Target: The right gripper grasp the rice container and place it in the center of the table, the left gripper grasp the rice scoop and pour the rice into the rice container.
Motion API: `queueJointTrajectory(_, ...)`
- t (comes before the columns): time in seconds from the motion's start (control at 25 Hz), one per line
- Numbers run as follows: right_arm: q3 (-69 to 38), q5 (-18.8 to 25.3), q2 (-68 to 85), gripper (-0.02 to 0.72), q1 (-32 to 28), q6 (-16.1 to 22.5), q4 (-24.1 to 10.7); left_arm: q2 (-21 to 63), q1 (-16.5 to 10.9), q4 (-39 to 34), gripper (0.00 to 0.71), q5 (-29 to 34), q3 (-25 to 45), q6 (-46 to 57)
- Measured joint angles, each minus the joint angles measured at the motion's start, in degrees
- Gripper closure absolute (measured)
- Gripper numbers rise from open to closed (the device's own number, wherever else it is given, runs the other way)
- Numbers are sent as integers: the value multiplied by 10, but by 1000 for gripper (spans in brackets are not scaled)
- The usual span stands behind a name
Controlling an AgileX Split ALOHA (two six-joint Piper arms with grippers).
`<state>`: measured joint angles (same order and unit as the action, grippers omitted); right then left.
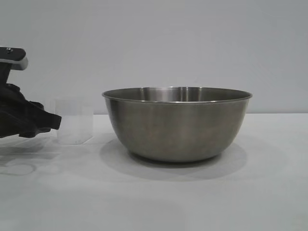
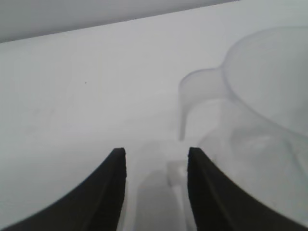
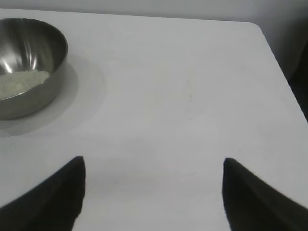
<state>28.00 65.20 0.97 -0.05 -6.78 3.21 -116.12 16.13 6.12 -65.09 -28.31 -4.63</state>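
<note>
Rice [image 3: 21, 82] lies in the rice container [image 1: 176, 124]; the scoop [image 1: 73, 121] stands empty at its nine o'clock; left hand [image 2: 155, 166] apart, clear of it; right hand [image 3: 153, 180] wide apart, idle; little remains.

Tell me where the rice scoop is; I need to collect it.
In the exterior view the rice scoop stands upright on the table, left of the rice container, just off the left gripper.

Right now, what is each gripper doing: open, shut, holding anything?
Left gripper: jaws open, empty, beside the rice scoop.
Right gripper: jaws wide open, empty, away from the rice container.
</note>
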Motion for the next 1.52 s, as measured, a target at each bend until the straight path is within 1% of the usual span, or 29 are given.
queueJointTrajectory(0.12,0,0,0,149,0,0,0,32,0,-15,450,0,31,0)
queueJointTrajectory(0.28,0,0,0,149,0,0,0,77,0,-58,450,0,53,0)
queueJointTrajectory(0.32,0,0,0,149,0,0,0,87,0,-68,389,0,54,0)
queueJointTrajectory(0.4,0,0,0,149,0,0,0,102,0,-89,315,0,56,0)
queueJointTrajectory(0.48,0,0,0,149,0,0,0,114,0,-98,221,0,58,0)
queueJointTrajectory(0.52,0,0,0,149,0,0,0,119,0,-100,189,0,58,0)
queueJointTrajectory(0.68,0,0,0,149,0,0,0,148,0,-115,192,0,58,0)
queueJointTrajectory(0.72,0,0,0,149,0,0,0,156,0,-118,249,0,58,0)
queueJointTrajectory(0.76,0,0,0,149,0,0,0,166,0,-121,268,0,58,0)
queueJointTrajectory(0.8,0,0,0,149,0,0,0,178,0,-123,254,0,58,1)
queueJointTrajectory(0.88,0,0,0,149,0,0,0,202,0,-127,254,4,58,1)
queueJointTrajectory(0.92,0,0,0,149,0,0,0,214,0,-129,254,17,58,1)
queueJointTrajectory(1.0,0,0,0,149,0,0,0,238,0,-131,254,66,46,1)
queueJointTrajectory(1.12,0,0,0,149,0,0,0,268,0,-132,254,164,18,1)
queueJointTrajectory(1.24,0,0,0,149,0,0,0,300,0,-132,254,240,-8,17)
queueJointTrajectory(1.52,0,0,0,149,0,0,0,368,0,-132,254,488,-84,30)
